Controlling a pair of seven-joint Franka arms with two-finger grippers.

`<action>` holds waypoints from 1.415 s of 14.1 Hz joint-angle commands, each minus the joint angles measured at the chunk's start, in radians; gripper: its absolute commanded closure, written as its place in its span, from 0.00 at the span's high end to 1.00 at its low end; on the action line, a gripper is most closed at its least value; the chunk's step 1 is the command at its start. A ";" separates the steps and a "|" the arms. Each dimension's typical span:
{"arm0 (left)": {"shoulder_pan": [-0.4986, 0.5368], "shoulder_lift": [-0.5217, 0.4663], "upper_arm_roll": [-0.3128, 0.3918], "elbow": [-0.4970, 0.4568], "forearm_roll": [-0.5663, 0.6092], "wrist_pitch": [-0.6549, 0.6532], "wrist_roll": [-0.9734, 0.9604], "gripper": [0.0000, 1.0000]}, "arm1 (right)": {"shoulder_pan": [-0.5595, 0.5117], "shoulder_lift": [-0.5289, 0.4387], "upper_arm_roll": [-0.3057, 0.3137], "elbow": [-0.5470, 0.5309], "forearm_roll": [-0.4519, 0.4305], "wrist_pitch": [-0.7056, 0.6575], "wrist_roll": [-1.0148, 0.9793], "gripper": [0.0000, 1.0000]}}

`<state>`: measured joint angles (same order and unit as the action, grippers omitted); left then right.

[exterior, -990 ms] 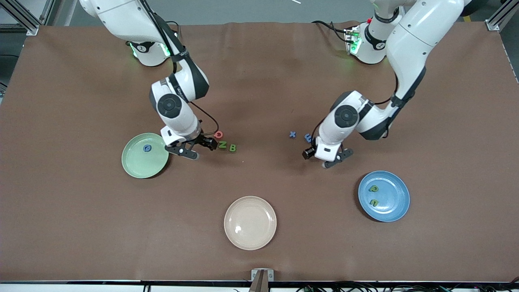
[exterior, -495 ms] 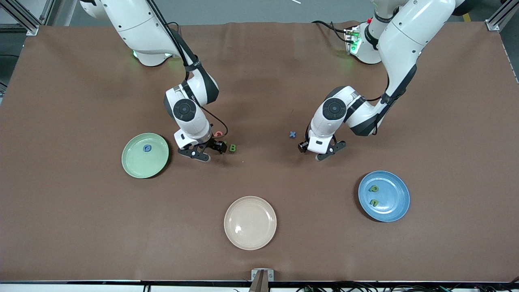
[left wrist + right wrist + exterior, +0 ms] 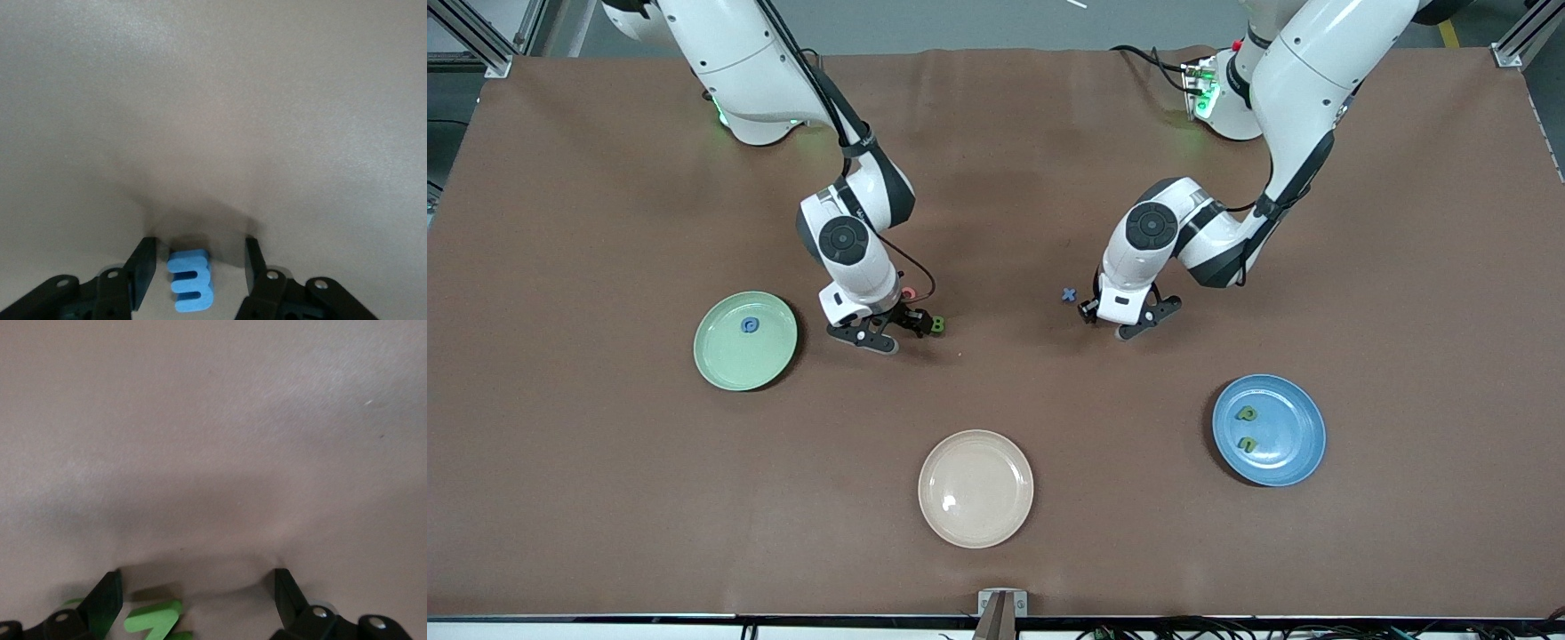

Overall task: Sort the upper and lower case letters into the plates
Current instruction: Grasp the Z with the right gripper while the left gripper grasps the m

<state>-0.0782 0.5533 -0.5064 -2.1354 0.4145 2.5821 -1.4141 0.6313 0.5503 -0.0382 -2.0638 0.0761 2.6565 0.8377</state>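
Both grippers down at letters on the table

Left gripper (image 3: 195, 267) straddles blue m (image 3: 191, 289), fingers part-open, gaps either side – no grip. Right gripper (image 3: 198, 597) wide open over green N (image 3: 155, 616), beside green B (image 3: 938, 324). Blue x (image 3: 1068, 294) lies loose. Blue G (image 3: 749, 325) in pale green plate (image 3: 720, 364); two small green letters (image 3: 1246, 413) in blue plate (image 3: 1294, 458).

Blue letter m (image 3: 191, 281) between black left fingers (image 3: 141, 270); green letter N (image 3: 155, 617) between black right fingers (image 3: 107, 600); brown table (image 3: 1049, 160).
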 commanded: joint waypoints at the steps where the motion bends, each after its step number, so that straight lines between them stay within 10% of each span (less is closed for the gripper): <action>1: -0.005 -0.043 0.003 -0.040 0.023 0.003 -0.029 0.59 | 0.034 0.010 -0.011 0.004 0.016 -0.003 0.038 1.00; 7: -0.028 -0.035 0.002 -0.037 0.024 0.004 -0.054 0.48 | 0.061 0.008 -0.012 -0.009 0.007 -0.009 0.050 1.00; 13: -0.018 -0.039 0.005 -0.018 0.023 0.004 -0.046 0.01 | 0.065 0.008 -0.014 -0.009 -0.053 -0.017 0.043 0.85; 20: 0.113 -0.037 0.012 0.288 0.023 -0.217 0.182 0.01 | 0.064 0.008 -0.014 -0.007 -0.055 -0.015 0.011 0.59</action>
<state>-0.0068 0.4947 -0.4907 -1.9360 0.4151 2.4300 -1.3035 0.6831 0.5465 -0.0432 -2.0597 0.0361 2.6407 0.8512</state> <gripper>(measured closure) 0.727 0.352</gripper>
